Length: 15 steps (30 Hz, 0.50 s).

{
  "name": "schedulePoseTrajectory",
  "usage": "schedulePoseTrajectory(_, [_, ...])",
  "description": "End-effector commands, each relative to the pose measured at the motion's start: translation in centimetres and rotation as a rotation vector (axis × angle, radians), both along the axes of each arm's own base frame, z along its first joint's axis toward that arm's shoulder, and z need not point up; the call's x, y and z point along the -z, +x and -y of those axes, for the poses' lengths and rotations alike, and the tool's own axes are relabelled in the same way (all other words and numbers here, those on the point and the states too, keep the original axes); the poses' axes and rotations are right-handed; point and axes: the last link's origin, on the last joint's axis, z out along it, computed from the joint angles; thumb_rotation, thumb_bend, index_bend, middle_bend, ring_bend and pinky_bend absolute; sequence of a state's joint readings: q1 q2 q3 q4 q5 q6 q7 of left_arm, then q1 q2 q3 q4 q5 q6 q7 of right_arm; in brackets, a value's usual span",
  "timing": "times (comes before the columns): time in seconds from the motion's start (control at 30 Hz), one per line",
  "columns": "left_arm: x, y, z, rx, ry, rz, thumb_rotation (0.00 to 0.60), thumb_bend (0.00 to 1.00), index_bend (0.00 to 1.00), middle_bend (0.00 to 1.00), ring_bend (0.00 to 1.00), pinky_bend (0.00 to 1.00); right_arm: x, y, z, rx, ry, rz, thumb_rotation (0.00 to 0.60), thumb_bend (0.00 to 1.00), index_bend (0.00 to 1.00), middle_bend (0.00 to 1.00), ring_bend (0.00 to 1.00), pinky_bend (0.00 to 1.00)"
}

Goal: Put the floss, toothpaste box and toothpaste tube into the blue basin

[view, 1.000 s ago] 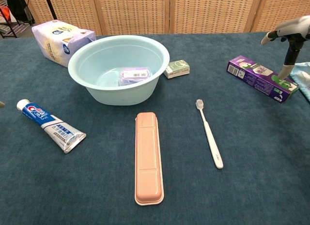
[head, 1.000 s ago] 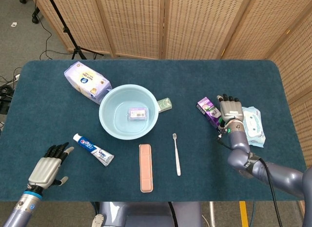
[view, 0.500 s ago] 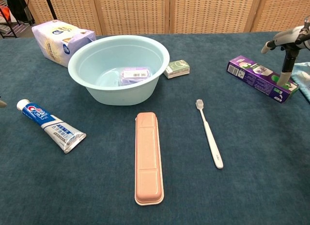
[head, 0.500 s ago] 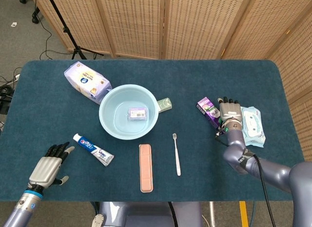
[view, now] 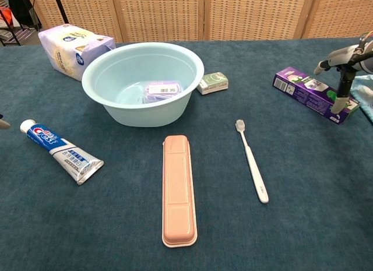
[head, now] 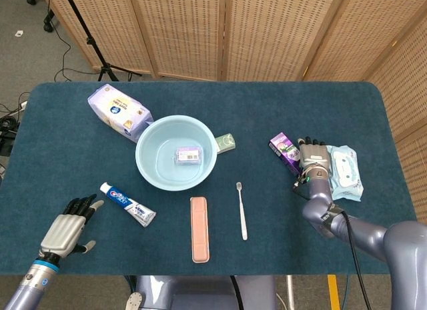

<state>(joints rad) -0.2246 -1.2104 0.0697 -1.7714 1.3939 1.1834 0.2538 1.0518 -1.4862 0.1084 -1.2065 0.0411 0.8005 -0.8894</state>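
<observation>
The light blue basin stands left of centre, and a small purple packet with a barcode label lies inside it. A small green box sits against the basin's right rim. On the right lies the purple toothpaste box. My right hand hovers over its right end with fingers spread, one fingertip down at the box. The toothpaste tube rests at the near left. My left hand lies open just left of it, holding nothing.
A pink toothbrush case and a white toothbrush lie in front of the basin. A tissue pack sits behind it on the left. A wipes pack lies right of my right hand.
My right hand has sunk lower and drawn nearer over the toothpaste box's right end. The box, the tube and my left hand have stayed put.
</observation>
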Motion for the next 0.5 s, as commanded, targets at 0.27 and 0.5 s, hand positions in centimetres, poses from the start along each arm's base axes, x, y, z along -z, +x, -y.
schedulePoseTrajectory(0.27, [0.0, 0.2, 0.1, 0.009, -0.005, 0.007, 0.600, 0.22, 0.00, 0.00, 0.00, 0.00, 0.2, -0.7, 0.0, 0.008, -0.009, -0.006, 0.600, 0.10, 0.05, 0.00, 0.00, 0.07])
schedulePoseTrajectory(0.5, [0.0, 0.2, 0.1, 0.011, -0.003, 0.008, 0.600, 0.22, 0.00, 0.00, 0.00, 0.00, 0.7, -1.3, 0.0, 0.019, -0.006, -0.008, 0.600, 0.10, 0.07, 0.00, 0.00, 0.07])
